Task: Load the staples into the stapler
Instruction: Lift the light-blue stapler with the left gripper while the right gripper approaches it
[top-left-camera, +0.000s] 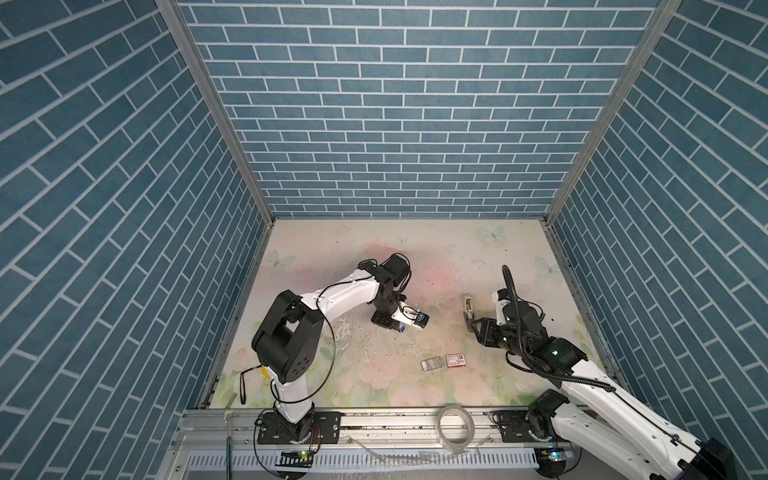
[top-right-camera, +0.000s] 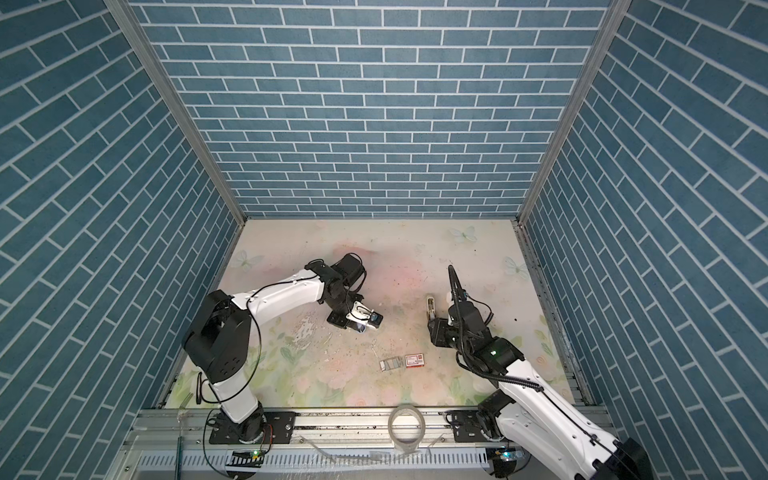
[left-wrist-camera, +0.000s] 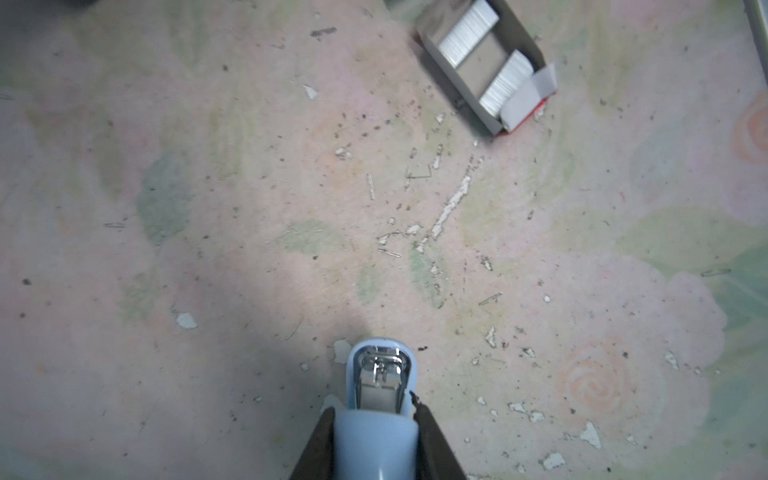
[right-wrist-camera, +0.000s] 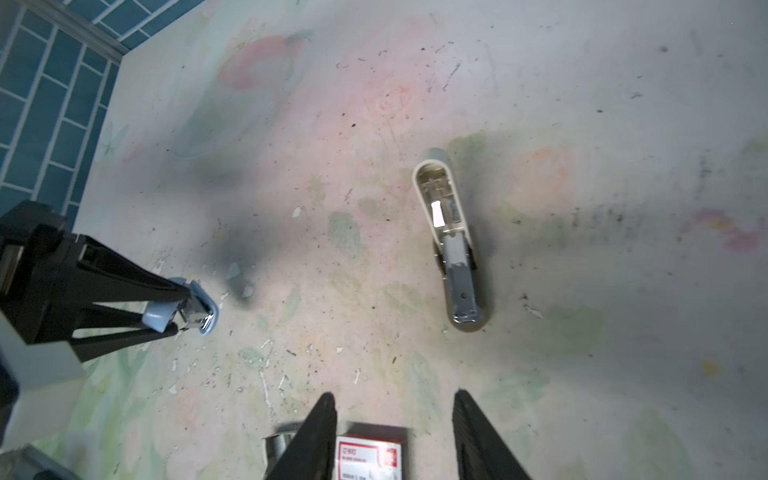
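Left fingers (left-wrist-camera: 316, 444): closed on the blue stapler (left-wrist-camera: 380, 390), well left of the box (top-left-camera: 456, 360).
Blue stapler: long axis in line with the fingers, nose aimed outward.
Staples (left-wrist-camera: 467, 37): two parallel strips in the tray (left-wrist-camera: 478, 62), just left of the box.
Cream stapler (right-wrist-camera: 453, 241): laid open on the counter (top-left-camera: 374, 257), beyond the box.
Right fingers (right-wrist-camera: 316, 436): open, empty, near the box.
Step, as judged: one strip should be pinched across its width and kept level.

Robotics lab test cell: walled with brick-print panels (top-left-camera: 399, 124), framed by aluminium posts (top-left-camera: 218, 112), floored with flowered mat (top-left-camera: 332, 374).
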